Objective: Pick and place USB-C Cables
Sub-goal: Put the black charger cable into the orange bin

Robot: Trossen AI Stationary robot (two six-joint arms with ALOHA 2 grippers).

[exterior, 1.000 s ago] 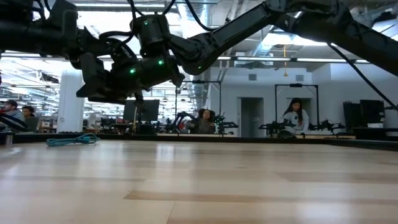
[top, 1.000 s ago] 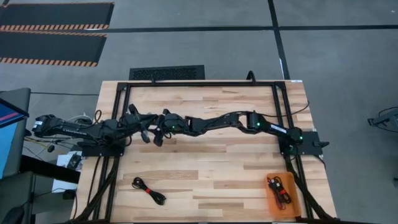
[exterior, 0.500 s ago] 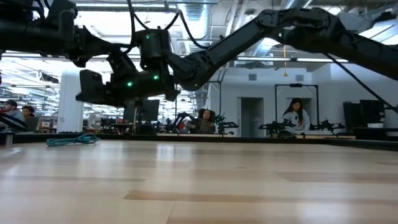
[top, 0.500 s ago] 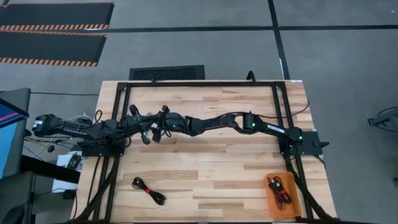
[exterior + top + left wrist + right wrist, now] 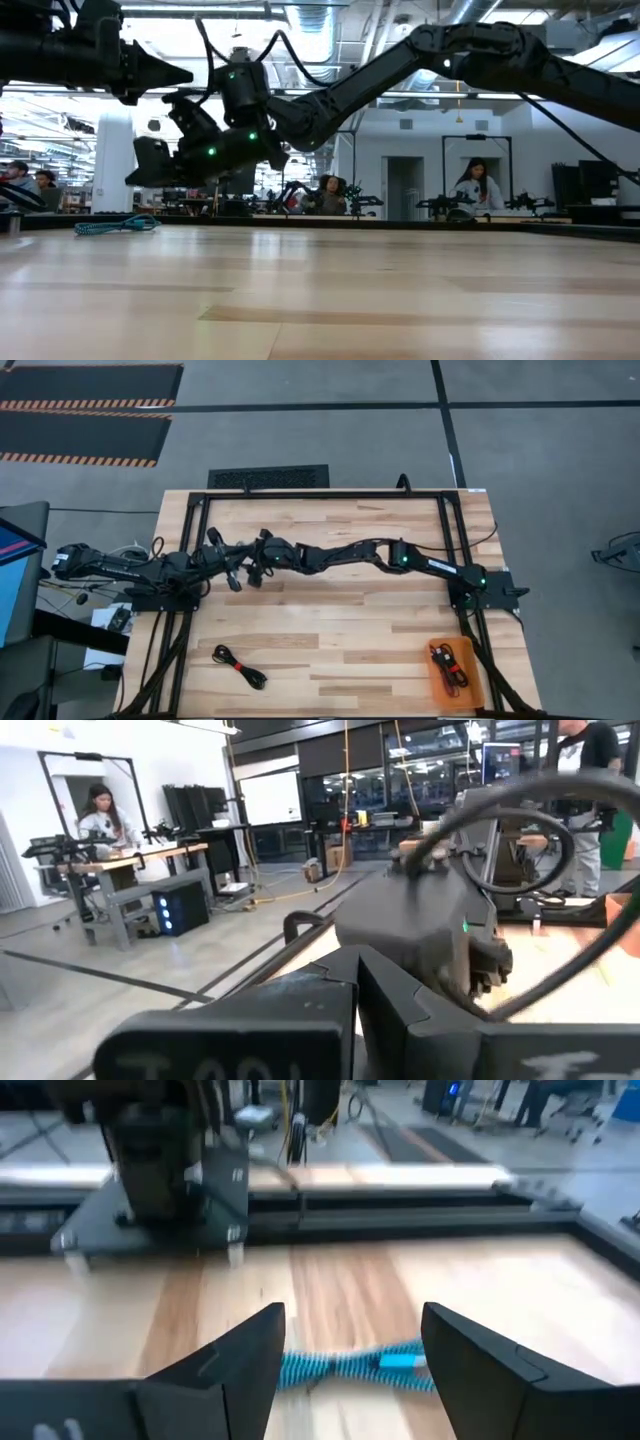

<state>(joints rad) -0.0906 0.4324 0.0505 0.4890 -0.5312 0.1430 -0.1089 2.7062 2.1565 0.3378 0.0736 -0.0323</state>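
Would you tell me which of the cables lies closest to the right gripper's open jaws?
The teal cable, lying on the table just ahead of the right gripper; the black cable and those in the orange tray lie far off.

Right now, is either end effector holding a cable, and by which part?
Nothing is held. The right end effector is open above the teal cable, not touching it. The left end effector is shut on nothing.

On the table (image 5: 340, 630), one cable (image 5: 240, 666) lies near the front left edge. A tray (image 5: 478, 682) at the front right corner holds more cables (image 5: 447, 665). Another cable (image 5: 350, 1366) lies at the far left, below the right gripper (image 5: 254, 572).
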